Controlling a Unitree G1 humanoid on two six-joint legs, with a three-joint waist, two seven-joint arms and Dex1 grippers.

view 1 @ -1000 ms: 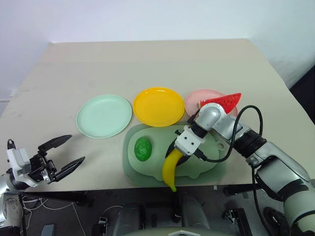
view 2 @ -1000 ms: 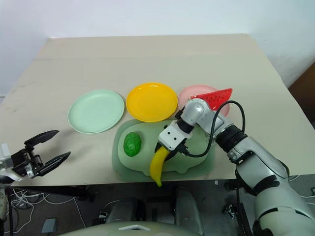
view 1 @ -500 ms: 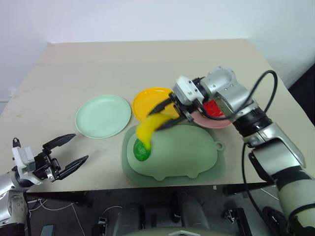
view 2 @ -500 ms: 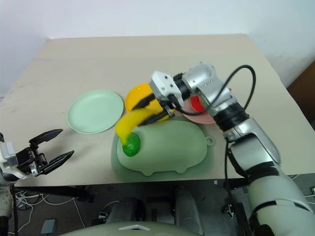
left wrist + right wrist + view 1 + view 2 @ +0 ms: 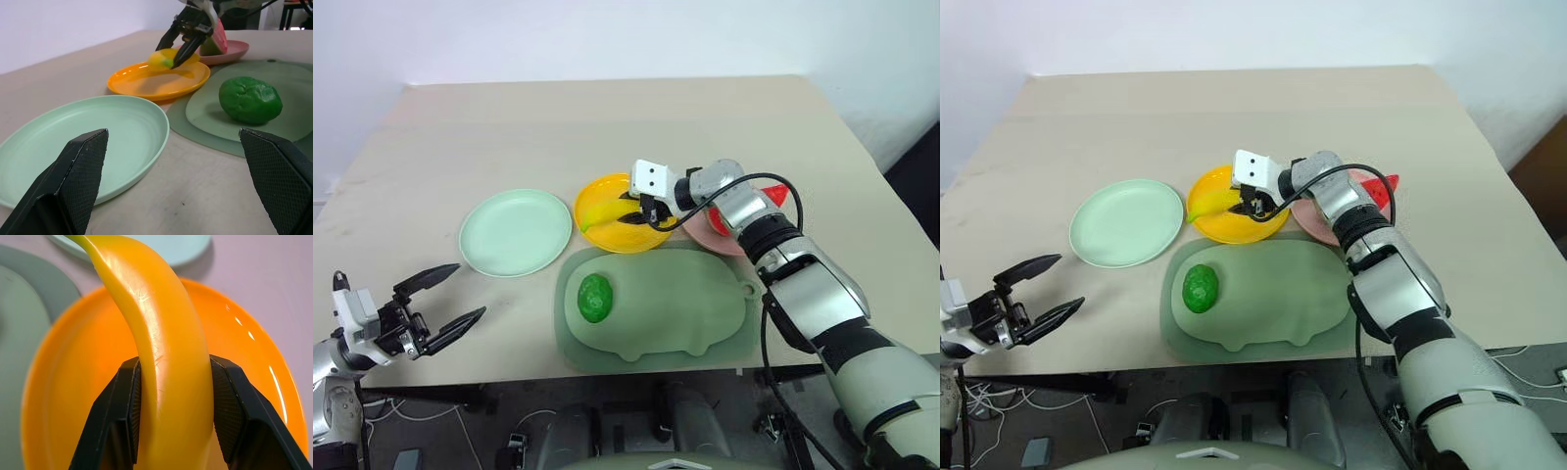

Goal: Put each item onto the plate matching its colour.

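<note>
My right gripper (image 5: 641, 211) is shut on the yellow banana (image 5: 605, 216) and holds it low over the bright yellow plate (image 5: 636, 240). In the right wrist view both black fingers (image 5: 126, 407) clamp the banana (image 5: 161, 342) above the plate (image 5: 254, 382). The red watermelon wedge (image 5: 775, 193) rests on the pale pink plate (image 5: 720, 241), partly hidden behind my right arm. The bumpy dark-green ball (image 5: 595, 297) lies on the sage-green mat (image 5: 680, 308). Nothing sits on the mint green plate (image 5: 514, 232). My left gripper (image 5: 470, 290) hangs open by the table's front left edge.
The three plates stand in a row across the middle of the beige table (image 5: 607, 127), with the pig-shaped mat just in front of the yellow and pink ones. Bare tabletop stretches behind the plates and to both sides.
My right gripper has carried the banana from the mat's front edge up and back to over the yellow plate, turning as it went. The left gripper has stayed in place.
</note>
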